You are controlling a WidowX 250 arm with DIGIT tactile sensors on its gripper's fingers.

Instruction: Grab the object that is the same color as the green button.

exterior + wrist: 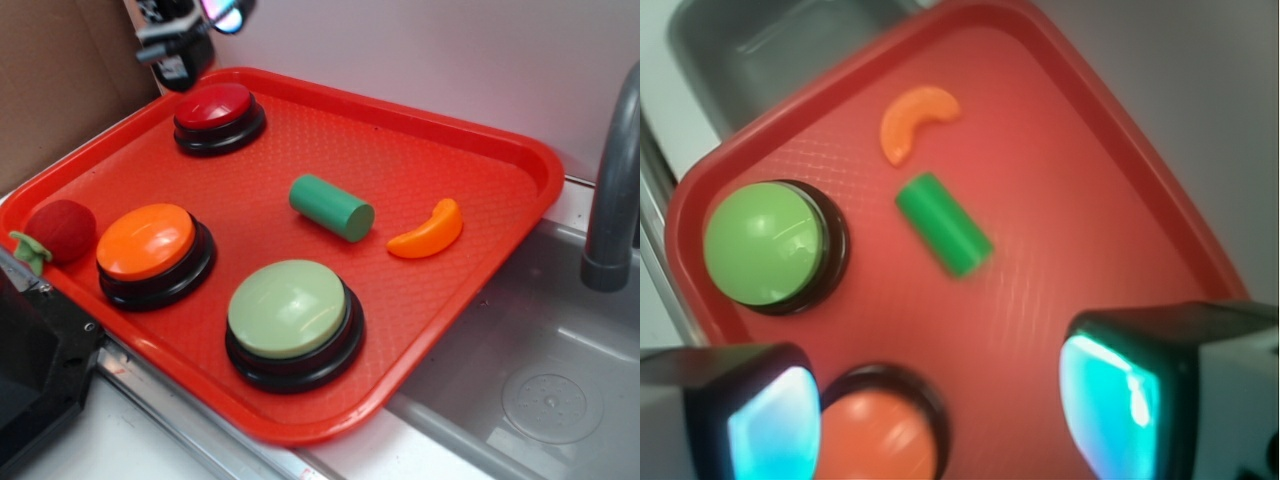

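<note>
A red tray (pixel 470 140) sits on a white counter beside a grey sink (pixel 560 370), holding 3 buttons, the green button (pixel 290 310) nearest the front edge. The green cylinder (pixel 331 207) lies on its side mid-tray, its long axis running diagonally, one flat end toward the orange crescent (pixel 428 232) just beside it. The gripper (pixel 940 410) hovers above the tray's far end, apparently near the red button (pixel 215 110), its jaws spread wide and holding nothing.

Bare tray (pixel 420 160) rings the green cylinder (pixel 331 207) — orange crescent (pixel 428 231) nearest, buttons farther.
</note>
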